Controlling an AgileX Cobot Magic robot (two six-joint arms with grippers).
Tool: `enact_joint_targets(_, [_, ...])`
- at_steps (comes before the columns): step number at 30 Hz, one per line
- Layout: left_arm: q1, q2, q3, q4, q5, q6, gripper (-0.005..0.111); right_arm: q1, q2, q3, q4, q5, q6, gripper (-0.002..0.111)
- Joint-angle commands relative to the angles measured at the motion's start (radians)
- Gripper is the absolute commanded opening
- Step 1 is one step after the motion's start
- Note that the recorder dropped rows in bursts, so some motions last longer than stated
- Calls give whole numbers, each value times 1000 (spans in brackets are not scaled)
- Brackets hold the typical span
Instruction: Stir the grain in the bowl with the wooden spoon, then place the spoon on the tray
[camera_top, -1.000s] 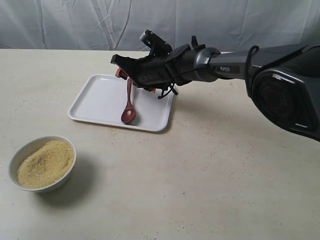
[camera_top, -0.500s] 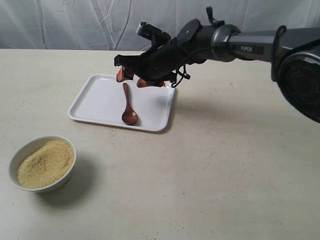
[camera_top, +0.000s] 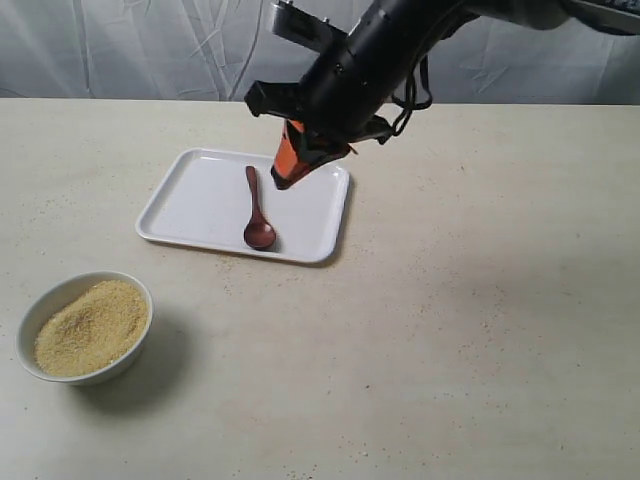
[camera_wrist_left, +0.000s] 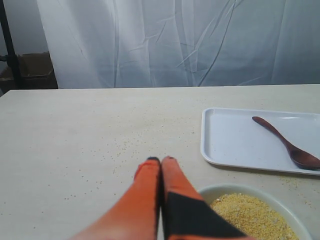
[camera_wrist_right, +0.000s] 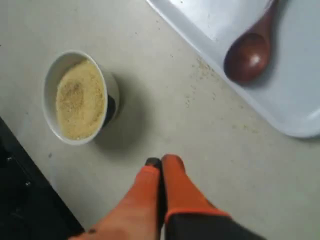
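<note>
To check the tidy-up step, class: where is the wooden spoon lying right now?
In the exterior view the wooden spoon lies flat on the tray, near its middle, head toward the near rim; the right claw hangs shut above it.

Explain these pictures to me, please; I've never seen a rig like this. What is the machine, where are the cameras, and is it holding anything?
This is a robot with two arms, each ending in an orange two-fingered gripper. One picture comes from a camera off the arms; the other two come from cameras on the wrists, looking along the fingers. On the table lie a white tray with a wooden spoon in it, and a bowl of grain. The right gripper hangs above the tray, shut and empty. The left gripper, seen only from its wrist, is also shut, holding nothing.
</note>
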Motion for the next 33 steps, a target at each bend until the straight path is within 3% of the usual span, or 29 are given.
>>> enact_joint_targets(1, [-4,-5,3,0,-14,0,0,-12,-122,145,-264,15,16,0])
enact_joint_targets(3, [-4,-5,3,0,-14,0,0,-33,-176,247,-383,15,81,0])
enact_joint_targets(7, [-4,-5,3,0,-14,0,0,-116,-286,445,-418,0,137,0])
enact_joint_targets(11, [-4,-5,3,0,-14,0,0,-200,-453,682,-419,-130,185,0])
enact_joint_targets(17, [-4,-5,3,0,-14,0,0,-234,-750,971,-443,-311,225,0])
enact_joint_targets(33, [-4,-5,3,0,-14,0,0,-234,-1676,1284,-496,-474,273,0])
